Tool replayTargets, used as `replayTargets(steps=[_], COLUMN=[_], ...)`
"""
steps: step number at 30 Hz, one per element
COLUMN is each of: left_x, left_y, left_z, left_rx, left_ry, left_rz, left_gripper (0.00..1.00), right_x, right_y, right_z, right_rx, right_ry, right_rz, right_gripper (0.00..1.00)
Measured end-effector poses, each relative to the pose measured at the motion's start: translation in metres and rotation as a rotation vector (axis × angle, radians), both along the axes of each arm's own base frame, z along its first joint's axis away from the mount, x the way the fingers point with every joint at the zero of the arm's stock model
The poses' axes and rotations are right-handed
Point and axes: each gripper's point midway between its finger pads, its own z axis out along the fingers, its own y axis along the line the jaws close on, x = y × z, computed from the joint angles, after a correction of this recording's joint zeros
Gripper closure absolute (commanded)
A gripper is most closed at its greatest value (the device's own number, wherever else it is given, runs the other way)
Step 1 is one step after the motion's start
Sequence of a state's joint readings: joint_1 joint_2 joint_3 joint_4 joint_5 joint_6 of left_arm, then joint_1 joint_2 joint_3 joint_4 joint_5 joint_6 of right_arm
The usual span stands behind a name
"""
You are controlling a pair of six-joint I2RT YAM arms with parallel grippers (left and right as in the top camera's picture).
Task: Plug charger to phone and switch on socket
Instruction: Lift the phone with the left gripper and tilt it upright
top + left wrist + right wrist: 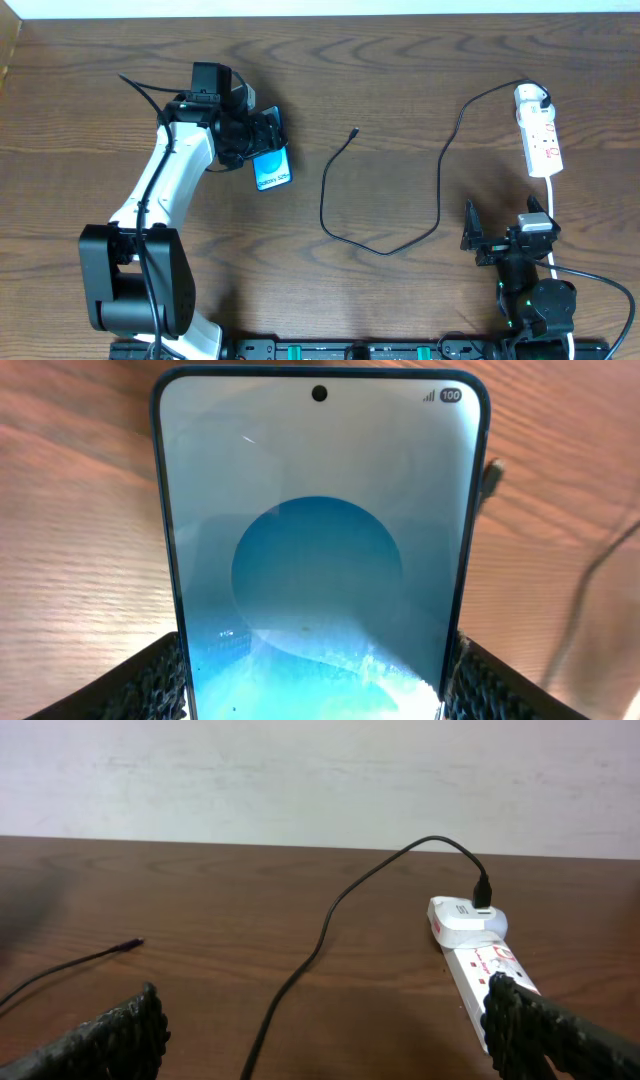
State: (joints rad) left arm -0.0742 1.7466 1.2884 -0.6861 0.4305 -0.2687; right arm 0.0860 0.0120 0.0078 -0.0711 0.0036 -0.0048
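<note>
Lower right, the right end effector (325,1025) gapes wide, empty. Beyond it the charger (438,190) loops across the desk (400,80) to the socket (538,140), upper right. Upper left, the left end effector (265,140) clamps the phone (320,560).

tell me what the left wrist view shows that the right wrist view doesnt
Only the left wrist view: the phone, screen lit, clamped at its sides by the left gripper.
Only the right wrist view: the socket with the white adapter at its far end, the charger plugged into that adapter, the pale wall behind, and the open right gripper holding nothing.
Both: the brown wooden table and the charger's free end lying loose on it, blurred in the left wrist view.
</note>
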Motion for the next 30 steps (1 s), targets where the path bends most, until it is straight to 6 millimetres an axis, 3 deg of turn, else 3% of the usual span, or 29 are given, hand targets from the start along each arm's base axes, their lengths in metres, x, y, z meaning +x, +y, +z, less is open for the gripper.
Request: replayTargets(steps=[10,12,18,30], left_x=[-0.005,-0.006,-0.007,-0.011], left_y=[-0.022,-0.024,-0.028,-0.040], left_z=[0.010,0.011,0.014,0.022], left_rx=[-0.191,-0.220,-0.277,-0.370], left_ry=[0.108,0.133,0.197,0.255], left_rz=[0.138,0.170,0.265,0.291], left_gripper=[0.32,0.37,0.37,0.37], right_x=[0.000,0.000,0.000,0.000], right_y=[0.000,0.000,0.000,0.000], right_z=[0.000,0.000,0.000,0.000], right_rx=[0.000,0.000,0.000,0.000], right_ry=[0.000,0.000,0.000,0.000], right_rz=[0.000,0.000,0.000,0.000], right_gripper=[0.01,0.01,0.01,0.01])
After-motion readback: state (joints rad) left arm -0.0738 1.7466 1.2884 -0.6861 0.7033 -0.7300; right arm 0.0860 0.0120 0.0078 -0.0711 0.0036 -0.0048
